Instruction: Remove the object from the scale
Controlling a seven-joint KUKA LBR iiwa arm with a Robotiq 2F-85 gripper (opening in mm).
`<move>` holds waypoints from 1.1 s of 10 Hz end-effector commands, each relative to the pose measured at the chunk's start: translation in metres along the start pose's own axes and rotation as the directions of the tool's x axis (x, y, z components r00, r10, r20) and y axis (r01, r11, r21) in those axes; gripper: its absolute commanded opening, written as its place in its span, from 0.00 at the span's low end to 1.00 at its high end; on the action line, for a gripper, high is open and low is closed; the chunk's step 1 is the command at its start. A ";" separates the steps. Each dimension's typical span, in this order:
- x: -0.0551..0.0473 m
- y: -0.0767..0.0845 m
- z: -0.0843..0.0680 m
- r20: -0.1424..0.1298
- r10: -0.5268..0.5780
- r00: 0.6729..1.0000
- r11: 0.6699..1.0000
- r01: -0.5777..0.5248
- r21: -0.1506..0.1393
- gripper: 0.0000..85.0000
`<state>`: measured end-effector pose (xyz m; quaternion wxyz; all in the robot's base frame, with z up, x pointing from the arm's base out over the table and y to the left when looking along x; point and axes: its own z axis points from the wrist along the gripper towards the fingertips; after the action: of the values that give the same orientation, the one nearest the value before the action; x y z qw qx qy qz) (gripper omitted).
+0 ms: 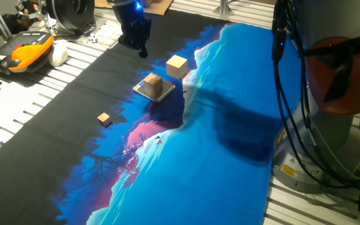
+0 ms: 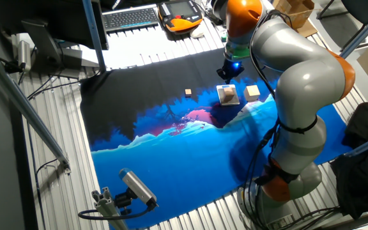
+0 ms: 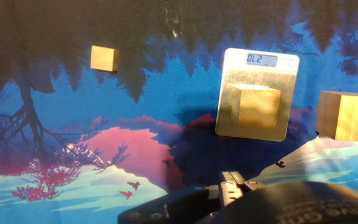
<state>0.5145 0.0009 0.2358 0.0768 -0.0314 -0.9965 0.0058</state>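
A pale wooden cube is sitting on the scale just left of centre in one fixed view, and the job of lifting it off is not yet started. The gripper is hanging above the black part of the mat, up and to the left of the scale, touching nothing. Its fingers are dark and small in that view, and only a little of the hand is showing along the bottom edge of the hand view, but the fingers are closed.

In the hand view the cube is resting squarely within the plate, right of centre, with the lit display at the plate's top edge showing a reading. A larger cube is standing on the mat at the right edge, just beside the scale but not on it. A small brownish block is lying well apart in the upper left.

Everything remains: lining up over the cube, descending, gripping, lifting, and setting it down off the plate.
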 end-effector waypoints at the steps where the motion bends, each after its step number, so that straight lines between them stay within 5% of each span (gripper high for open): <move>1: 0.000 0.000 0.000 0.000 0.003 1.000 1.000 -0.003 0.000 0.00; 2: 0.000 0.000 0.000 0.037 -0.001 0.999 1.000 0.002 -0.026 0.00; 4: 0.000 0.000 0.000 0.049 0.016 0.999 1.000 -0.014 -0.025 0.00; 5: 0.000 0.000 0.000 0.064 0.047 0.997 0.999 -0.046 -0.010 0.00; 6: 0.000 0.000 0.000 0.109 0.044 0.993 0.998 -0.049 0.038 0.00; 8: 0.000 0.000 0.000 0.107 0.110 0.988 0.994 -0.110 -0.007 0.00; 10: 0.000 0.000 0.000 0.110 0.144 0.984 0.990 -0.142 -0.020 0.00; 11: 0.000 0.000 0.000 0.092 0.164 0.982 0.985 -0.158 -0.068 0.00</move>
<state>0.5145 -0.0004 0.2362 0.0240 -0.1093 -0.9937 -0.0078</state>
